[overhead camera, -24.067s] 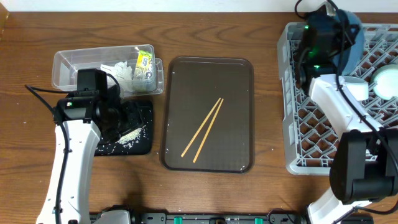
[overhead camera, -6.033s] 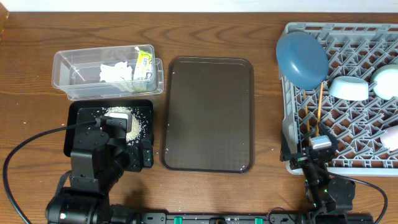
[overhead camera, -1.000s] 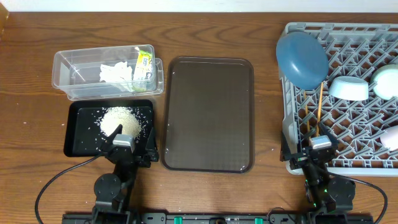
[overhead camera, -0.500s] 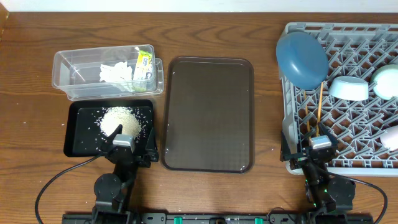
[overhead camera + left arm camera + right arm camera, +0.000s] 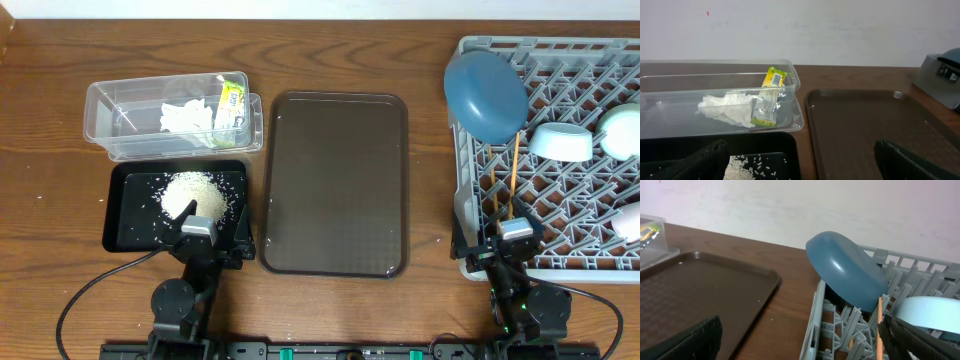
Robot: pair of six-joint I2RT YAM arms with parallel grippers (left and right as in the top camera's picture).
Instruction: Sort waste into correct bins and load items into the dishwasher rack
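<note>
on the left of the counter (image 5: 50, 200) i count two bins, one behind the other. the far one is the clear tub (image 5: 125, 105); it holds one crumpled white tissue (image 5: 188, 118) and, to the right of that, one green-and-yellow wrapper (image 5: 232, 100) leaning up against the tub's right wall. the near one is the black tray (image 5: 125, 228), with one heap of rice (image 5: 192, 192) on its floor and loose grains scattered around the heap.

my left claw (image 5: 800, 145) hovers above the near edge of the black tray, its two fingers spread wide with nothing between them.

in the middle lies one brown tray (image 5: 335, 180), flat on the counter.

on the right is the one dishwasher rack (image 5: 560, 205), and three kinds of thing are in it. one dark blue bowl (image 5: 485, 95) stands tilted at the far left corner. two chopsticks (image 5: 513, 175) are poked among the pegs just in front of the bowl. two bowls sit farther right: the pale blue-white bowl (image 5: 560, 142) and, beside it, the mint-green bowl (image 5: 622, 132). one pink cup (image 5: 628, 220) lies at the right edge, partly cut off.

my right claw (image 5: 800, 322) is parked at the rack's near left corner, fingers wide apart and gripping nothing.
</note>
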